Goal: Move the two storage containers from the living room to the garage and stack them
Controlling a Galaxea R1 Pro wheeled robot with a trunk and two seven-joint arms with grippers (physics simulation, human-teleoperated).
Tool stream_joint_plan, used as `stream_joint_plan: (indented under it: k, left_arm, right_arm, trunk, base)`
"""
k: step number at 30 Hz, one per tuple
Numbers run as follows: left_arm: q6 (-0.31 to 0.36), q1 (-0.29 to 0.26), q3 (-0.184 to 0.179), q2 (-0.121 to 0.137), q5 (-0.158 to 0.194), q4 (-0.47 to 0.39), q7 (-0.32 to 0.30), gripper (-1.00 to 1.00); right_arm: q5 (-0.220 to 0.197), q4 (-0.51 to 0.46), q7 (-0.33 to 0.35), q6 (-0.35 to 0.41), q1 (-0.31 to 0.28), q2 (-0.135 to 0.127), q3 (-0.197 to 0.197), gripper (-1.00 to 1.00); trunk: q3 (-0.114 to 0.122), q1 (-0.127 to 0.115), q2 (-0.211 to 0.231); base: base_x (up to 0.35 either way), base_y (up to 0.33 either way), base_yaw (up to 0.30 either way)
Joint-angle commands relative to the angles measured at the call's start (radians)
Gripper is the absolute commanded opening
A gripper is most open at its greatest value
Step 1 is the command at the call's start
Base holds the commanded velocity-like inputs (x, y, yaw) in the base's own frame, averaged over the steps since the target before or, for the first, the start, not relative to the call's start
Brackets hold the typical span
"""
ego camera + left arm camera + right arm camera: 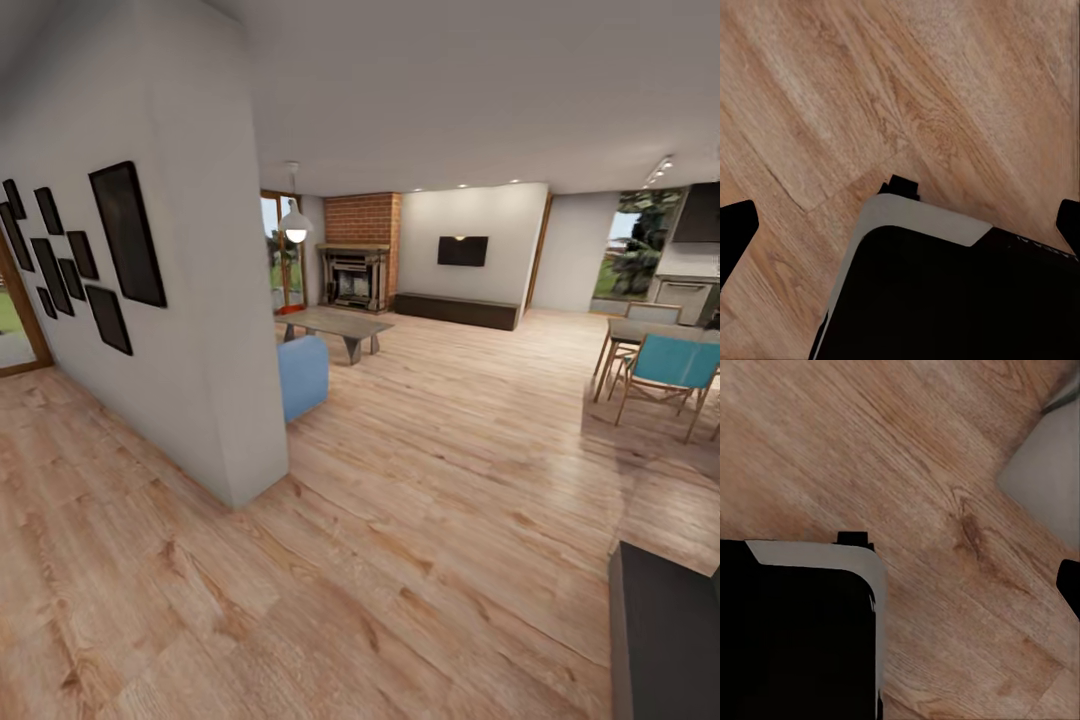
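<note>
The living room lies ahead in the head view, with its red brick chimney (362,218), stone fireplace (353,277) and glass garden doors (280,255). A small orange-red patch (291,311) shows on the floor by the coffee table's left end; it is too small to tell whether it is one of the storage containers. The garage and its floor are out of view. My left gripper (900,229) hangs open over the wood planks and my own dark base (945,300), holding nothing. My right gripper (900,585) is open too; one fingertip (1069,585) shows.
A white partition wall (215,300) with black picture frames stands close on the left. A blue armchair (303,375) and a coffee table (338,325) lie beyond it. A dining table with teal chairs (668,365) is at right, a dark cabinet (665,640) at lower right.
</note>
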Motion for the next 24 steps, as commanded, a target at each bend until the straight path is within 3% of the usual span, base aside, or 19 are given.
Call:
stream_joint_plan:
  k: [1,16,18,24]
  left_arm:
    - [-0.003,-0.001,0.001,0.0,0.004,0.0,0.001,1.0]
    - [-0.004,-0.001,0.001,-0.001,0.003,0.0,0.001,1.0]
    - [-0.004,-0.001,0.001,-0.001,0.003,0.0,0.001,1.0]
    - [-0.004,-0.001,0.001,0.0,0.003,0.0,0.001,1.0]
  right_arm:
    - [-0.007,0.003,0.0,-0.005,-0.001,0.001,0.008,1.0]
    - [-0.006,0.003,0.001,-0.004,-0.001,0.004,0.01,1.0]
    - [-0.006,0.003,0.001,-0.005,-0.001,0.017,0.01,1.0]
    - [-0.006,0.003,0.001,-0.006,-0.001,0.02,0.01,1.0]
  trunk:
    - [0.0,0.001,-0.001]
    - [0.006,0.001,-0.001]
    - [0.007,0.001,-0.001]
    - [0.007,0.001,-0.001]
  base:
    - [0.326,0.0,-0.102]
    - [0.326,0.0,-0.055]
    - [0.326,0.0,-0.108]
    - [0.326,0.008,-0.023]
